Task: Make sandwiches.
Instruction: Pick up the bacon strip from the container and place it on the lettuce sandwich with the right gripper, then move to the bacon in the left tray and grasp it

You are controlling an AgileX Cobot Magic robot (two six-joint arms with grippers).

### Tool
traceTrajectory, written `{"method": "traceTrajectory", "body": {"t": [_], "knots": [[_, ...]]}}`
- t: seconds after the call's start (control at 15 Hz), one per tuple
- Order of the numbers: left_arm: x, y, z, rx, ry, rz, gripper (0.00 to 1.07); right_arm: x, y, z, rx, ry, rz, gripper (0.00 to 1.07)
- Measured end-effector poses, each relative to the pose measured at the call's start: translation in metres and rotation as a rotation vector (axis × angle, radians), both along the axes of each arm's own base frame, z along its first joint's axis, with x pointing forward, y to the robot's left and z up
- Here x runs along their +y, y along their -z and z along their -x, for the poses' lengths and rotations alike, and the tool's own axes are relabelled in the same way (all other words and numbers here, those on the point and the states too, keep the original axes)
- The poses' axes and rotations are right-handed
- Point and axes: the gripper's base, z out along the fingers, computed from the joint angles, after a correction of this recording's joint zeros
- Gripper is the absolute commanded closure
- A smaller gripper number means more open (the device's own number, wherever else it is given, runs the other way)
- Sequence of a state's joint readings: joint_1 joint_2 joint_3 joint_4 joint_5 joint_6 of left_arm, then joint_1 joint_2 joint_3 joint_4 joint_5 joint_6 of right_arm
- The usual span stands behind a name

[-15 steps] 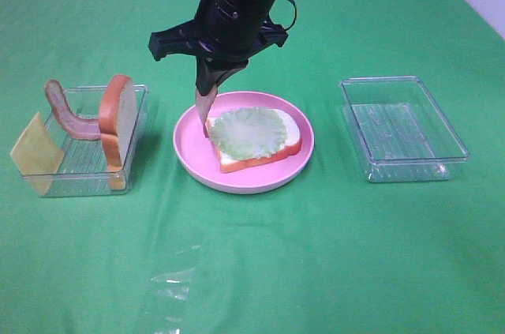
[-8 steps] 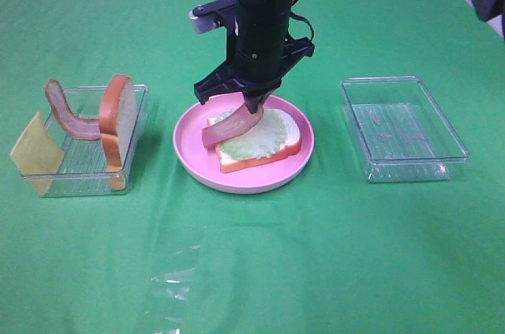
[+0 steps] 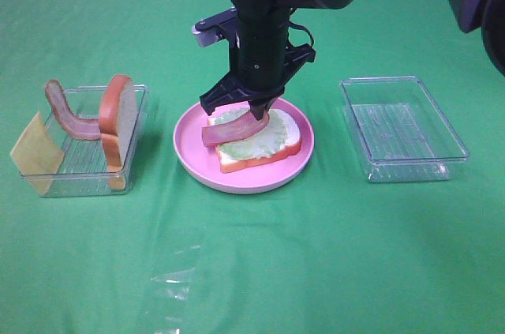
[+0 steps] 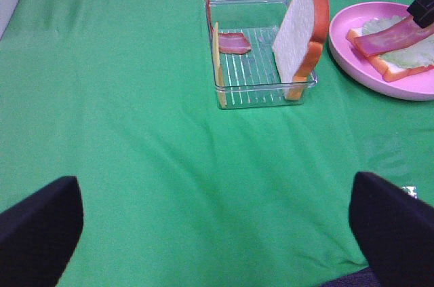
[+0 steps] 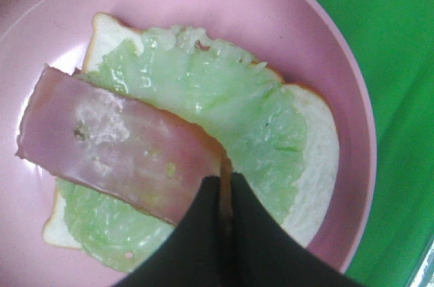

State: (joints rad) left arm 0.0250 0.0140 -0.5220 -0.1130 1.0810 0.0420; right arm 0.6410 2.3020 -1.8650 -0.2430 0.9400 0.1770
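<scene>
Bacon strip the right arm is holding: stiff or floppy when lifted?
Probably flexible: pinched at one end by the right tool, the bacon strip bends down onto the lettuce. The second strip in the left tray holds a curve, so likely rubbery, not limp.

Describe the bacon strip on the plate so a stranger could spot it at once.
Find the pink plate in the middle of the green cloth; a bread slice with lettuce lies on it. The bacon strip lies across the lettuce, one end pinched by the right gripper, unlike the other strip curled in the left tray.
</scene>
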Motion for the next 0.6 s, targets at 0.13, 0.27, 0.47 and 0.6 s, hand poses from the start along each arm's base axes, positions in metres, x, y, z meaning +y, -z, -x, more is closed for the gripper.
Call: {"method": "traceTrajectory", "body": {"t": [0.13,0.27,0.47,0.6], "knots": [[0.0000,0.0000,0.0000,0.000,0.000,0.000,0.07,-0.0004,-0.0001,-0.0004,-0.004,-0.002,0.005,1.07],[0.0000,0.0000,0.0000,0.000,0.000,0.000,0.07,-0.0011,-0.0004,-0.0010,-0.011,-0.007,0.015,0.85],[0.0000,0.0000,0.0000,0.000,0.000,0.000,0.07,-0.0042,-0.0007,-0.0012,-0.014,-0.003,0.049,0.24],[0.0000,0.0000,0.0000,0.000,0.000,0.000,0.07,-0.0087,-0.0078,-0.0008,0.005,0.015,0.107,0.08]]}}
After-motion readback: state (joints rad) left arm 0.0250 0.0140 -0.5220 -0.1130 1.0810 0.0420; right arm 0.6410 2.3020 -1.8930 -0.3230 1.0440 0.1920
